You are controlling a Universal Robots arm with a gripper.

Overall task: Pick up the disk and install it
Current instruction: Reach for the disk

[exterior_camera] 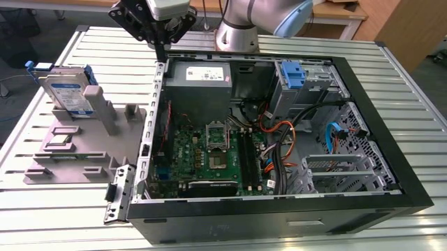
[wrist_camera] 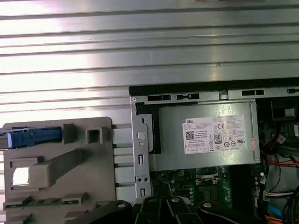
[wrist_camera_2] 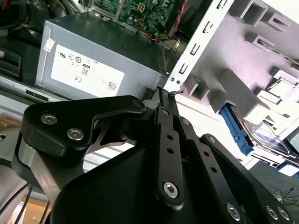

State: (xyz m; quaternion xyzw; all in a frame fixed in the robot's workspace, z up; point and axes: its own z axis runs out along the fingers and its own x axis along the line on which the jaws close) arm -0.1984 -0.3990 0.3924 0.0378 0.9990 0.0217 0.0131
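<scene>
At the exterior view's left the disk stands on edge in a grey holder on the worktop, probably so its blue rails stay free to grasp. The end effector, closed on nothing, hangs over the open case, at its wall nearest the holder and apart from the disk. Further right, a blue bracket marks the likely bay.

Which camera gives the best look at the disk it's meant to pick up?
The exterior view: the disk stands upright in the grey holder, its label face visible. The second wrist view catches one blue rail and some silver metal; the first wrist view sees it edge-on, as a blue strip.
</scene>
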